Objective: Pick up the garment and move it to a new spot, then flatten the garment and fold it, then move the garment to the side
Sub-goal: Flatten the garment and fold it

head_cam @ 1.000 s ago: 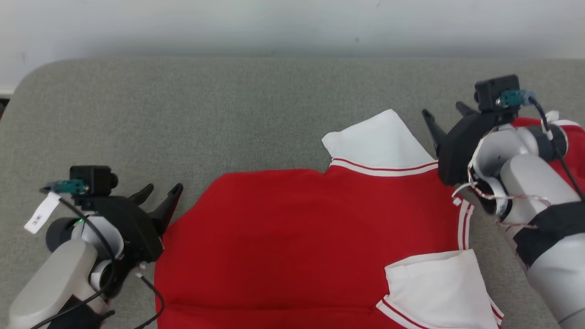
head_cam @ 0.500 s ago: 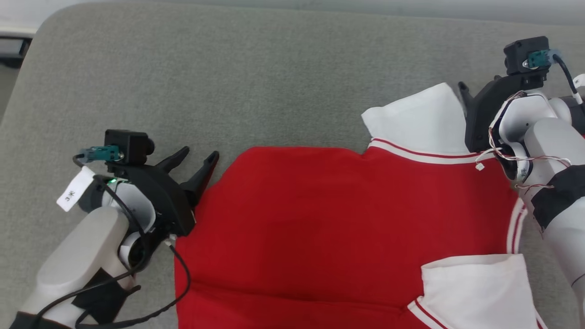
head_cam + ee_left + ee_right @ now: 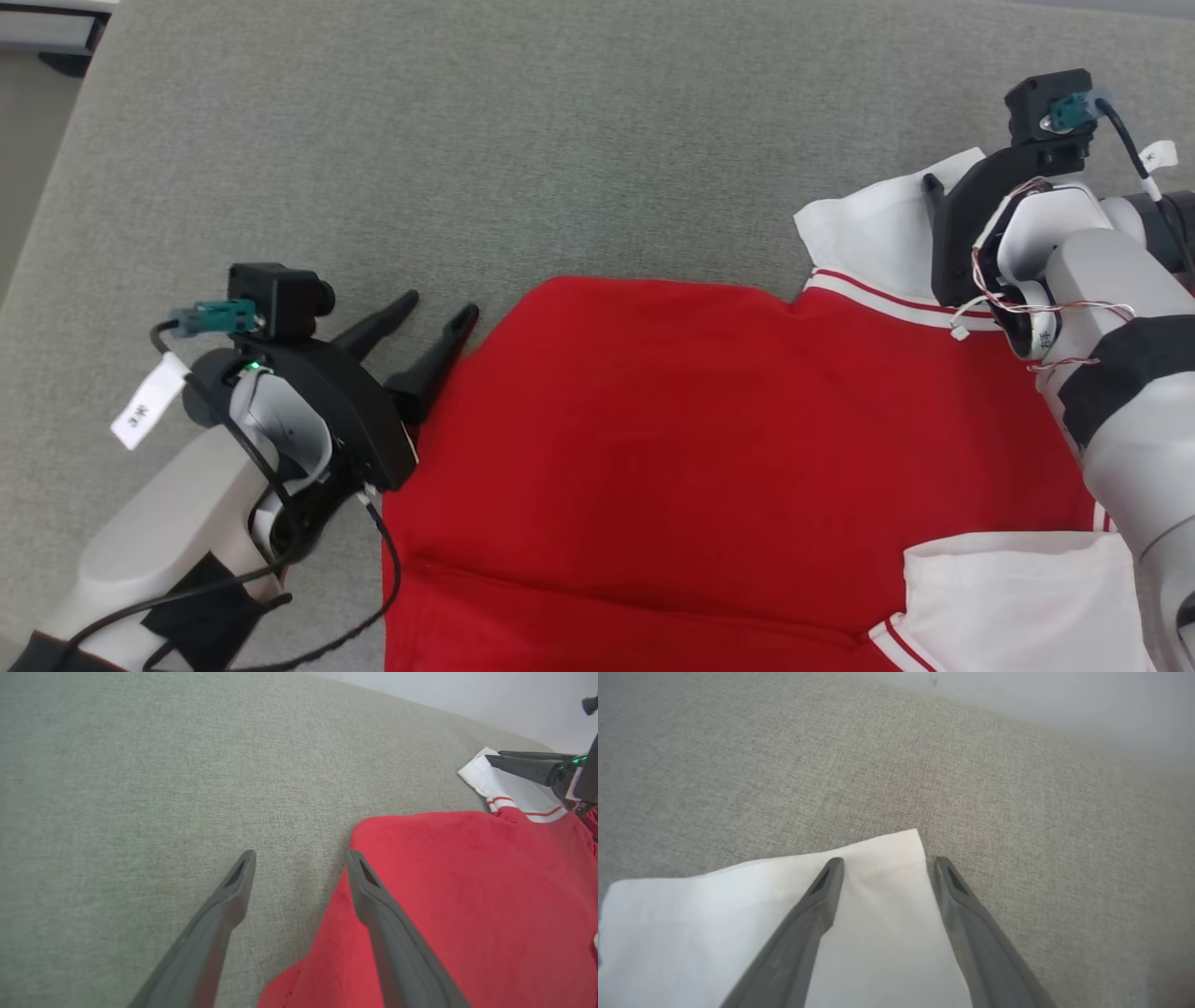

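At the left, the left hand [image 3: 441, 305] is held low over the grey table [image 3: 560, 140], its fingers spread apart with nothing between them. In the left wrist view one finger is seen over bare table and the other over the very edge of the red cloth, so the far left corner of the garment [image 3: 700, 420] lies just to the right of that hand and slightly ahead of it.

The garment is spread across the middle and right of the table, red body uppermost and fairly flat, with one shallow crease near the front edge. Its long axis is laid from left to right, so that each hand is nearer to its own end.

At the right end two white sleeves are seen: a near sleeve [image 3: 1008, 588] by the front edge and a far sleeve [image 3: 868, 233] pointing away from the robot. The right hand [image 3: 888, 862] is poised over the far sleeve's outer corner, fingers likewise apart and empty — one over the white cloth, the other just past its edge over the table. Whether the cloth is actually touched cannot be told from these angles.

The coming move is judged to turn on this pairing — a far corner ahead of each hand, ready to be pinched together for smoothing or folding.
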### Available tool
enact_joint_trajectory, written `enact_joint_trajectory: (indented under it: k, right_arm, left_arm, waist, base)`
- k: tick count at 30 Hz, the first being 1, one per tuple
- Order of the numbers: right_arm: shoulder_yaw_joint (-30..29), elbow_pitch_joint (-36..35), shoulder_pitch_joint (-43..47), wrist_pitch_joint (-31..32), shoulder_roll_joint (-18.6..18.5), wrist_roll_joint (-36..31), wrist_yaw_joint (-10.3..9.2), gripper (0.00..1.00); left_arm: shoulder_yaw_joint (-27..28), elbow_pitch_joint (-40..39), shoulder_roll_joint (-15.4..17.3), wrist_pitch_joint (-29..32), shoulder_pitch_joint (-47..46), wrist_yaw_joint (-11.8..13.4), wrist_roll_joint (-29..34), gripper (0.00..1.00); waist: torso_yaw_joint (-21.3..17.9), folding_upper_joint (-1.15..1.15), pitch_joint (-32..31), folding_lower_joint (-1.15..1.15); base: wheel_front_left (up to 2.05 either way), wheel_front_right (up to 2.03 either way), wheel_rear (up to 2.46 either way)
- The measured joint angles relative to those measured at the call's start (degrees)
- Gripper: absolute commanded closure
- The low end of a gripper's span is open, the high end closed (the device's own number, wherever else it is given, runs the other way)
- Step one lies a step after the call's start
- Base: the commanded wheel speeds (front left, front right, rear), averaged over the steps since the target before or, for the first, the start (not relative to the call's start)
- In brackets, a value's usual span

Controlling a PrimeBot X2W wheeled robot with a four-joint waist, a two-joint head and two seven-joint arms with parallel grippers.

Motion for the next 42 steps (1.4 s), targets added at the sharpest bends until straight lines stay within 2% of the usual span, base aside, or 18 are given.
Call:
enact_joint_trajectory:
  k: [7,18,19,20,21,22,23,24,25,29,35,42]
  right_arm:
    - [0.8,2.4,-2.2,-0.9,1.8,-0.3,0.13,0.0]
    - [1.5,6.2,-4.7,-2.1,3.0,-0.9,1.05,0.0]
    - [1.5,6.5,-4.9,-2.4,3.2,-0.9,1.05,0.0]
    - [1.6,6.8,-5.0,-2.4,3.3,-0.9,1.09,0.0]
    - [1.7,7.0,-5.4,-2.4,3.4,-0.9,1.13,0.0]
    - [1.7,7.3,-5.7,-2.4,3.5,-0.9,1.31,0.0]
    - [1.7,7.5,-5.8,-2.4,3.6,-0.9,1.56,0.25]
    - [1.7,7.8,-5.9,-2.4,3.7,-0.9,1.76,0.71]
    - [1.7,8.1,-5.9,-2.5,3.9,-0.9,2.0,1.0]
    - [1.8,9.0,-6.0,-2.8,4.1,-0.9,2.56,1.0]
    - [1.8,10.4,-6.5,-3.7,4.0,-0.9,3.07,1.0]
    - [1.7,11.8,-6.6,-5.5,4.0,-0.9,4.11,1.0]
  left_arm:
    - [-3.5,0.1,0.7,0.1,-0.4,0.0,-2.4,0.0]
    - [-8.6,4.7,0.3,3.5,-4.4,-0.4,-6.6,0.0]
    - [-8.6,4.9,0.2,3.7,-4.6,-0.4,-7.1,0.12]
    - [-8.8,5.1,0.2,3.9,-4.6,-0.4,-8.0,0.46]
    - [-9.1,5.1,0.3,4.0,-4.8,-0.4,-8.7,0.74]
    - [-9.6,5.1,0.4,4.4,-5.0,-0.4,-9.0,0.91]
    - [-9.9,5.0,0.6,4.7,-5.1,-0.4,-9.7,1.0]
    - [-10.2,4.9,0.6,5.3,-5.2,-0.4,-10.5,1.0]
    - [-10.6,4.6,0.6,5.7,-5.3,-0.4,-11.4,1.0]
    - [-11.9,3.9,0.7,6.7,-5.6,-0.4,-13.5,1.0]
    - [-13.3,3.4,1.4,7.1,-6.2,-0.4,-13.6,1.0]
    - [-14.2,4.1,1.8,4.9,-6.9,-0.4,-14.1,1.0]
  waist:
    - [-1.6,0.0,0.6,0.0]
    - [-2.6,-0.01,1.6,0.0]
    - [-2.6,-0.01,1.7,-0.01]
    - [-2.6,-0.01,1.7,-0.01]
    - [-2.7,-0.01,1.8,0.0]
    - [-2.7,-0.01,1.8,-0.01]
    - [-2.8,-0.01,1.9,-0.01]
    - [-2.8,-0.01,1.9,0.0]
    - [-2.9,-0.01,1.9,-0.01]
    - [-2.9,-0.01,1.6,-0.01]
    - [-2.8,0.0,1.2,0.0]
    - [-2.6,0.0,0.0,0.0]
  base:
    - [0.0,0.0,0.0]
    - [0.0,0.0,0.0]
    - [0.0,0.0,0.0]
    - [0.0,0.0,0.0]
    - [0.0,0.0,0.0]
    - [0.0,0.0,0.0]
    - [0.0,0.0,0.0]
    - [0.0,0.0,0.0]
    - [0.0,0.0,0.0]
    - [0.0,0.0,0.0]
    - [0.0,0.0,0.0]
    - [0.0,0.0,0.0]
